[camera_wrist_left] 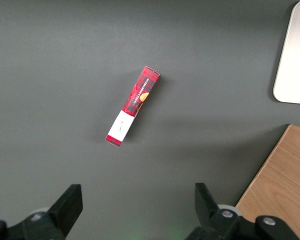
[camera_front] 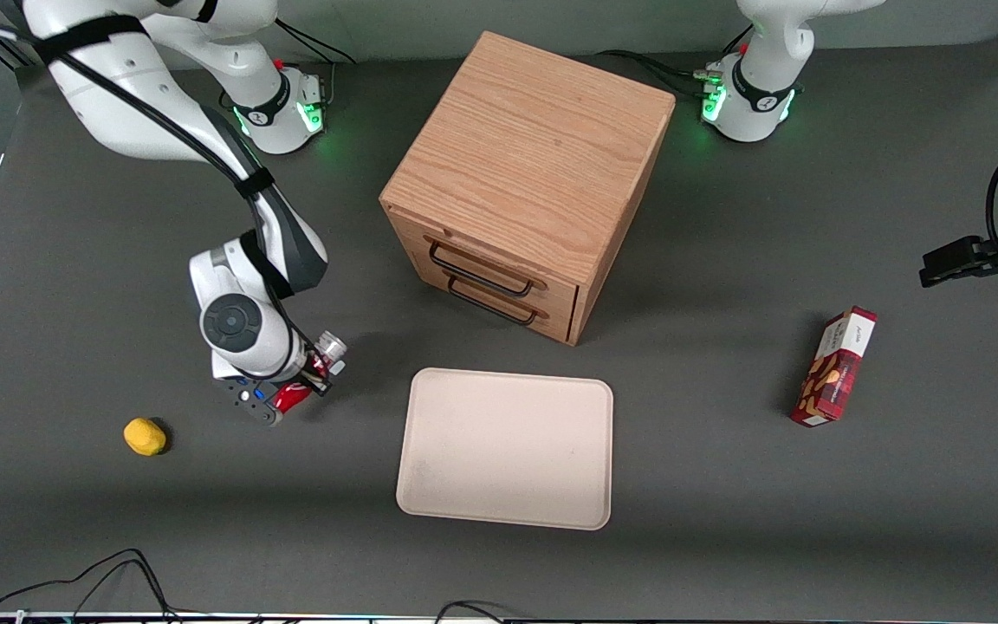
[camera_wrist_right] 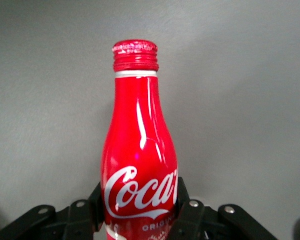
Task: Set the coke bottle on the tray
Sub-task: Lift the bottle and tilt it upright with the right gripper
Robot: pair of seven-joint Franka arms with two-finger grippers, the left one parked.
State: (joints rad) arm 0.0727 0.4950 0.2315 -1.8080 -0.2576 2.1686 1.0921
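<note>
1. The gripper (camera_front: 291,394) sits low over the table (camera_front: 74,537) toward the working arm's end, and its fingers (camera_wrist_right: 187,210) are closed snug on either side of the coke bottle (camera_wrist_right: 139,165). In the wrist view the black pads press right up against the bottle's lower body, just at the white script, with the red cap end sticking out away from the camera over bare grey table.

2. From the front you only get a sliver of that bottle (camera_front: 294,396), a bit of red peeking out under the hand, tilted rather than standing up. Can't tell from here if it's touching the table or slightly lifted.

3. Arm pose: the wrist is bent downward with the round joint cap facing the front camera, the forearm slopes up and away from it toward the base, a black cable strapped along it.

4. On the table is a small yellow object (camera_front: 145,436), near the gripper but clearly apart from it.

5. The tray (camera_front: 430,503) lies flat beside the gripper, toward the middle of the table, nothing on it. The bottle isn't on it yet, there's a gap of table between them.

6. Farther from the camera than the tray is a wooden drawer cabinet (camera_front: 534,147), two dark handles on its front facing the tray.

7. Way toward the parked arm's end lies a red snack box (camera_front: 835,367), flat on the table, well apart from everything.
</note>
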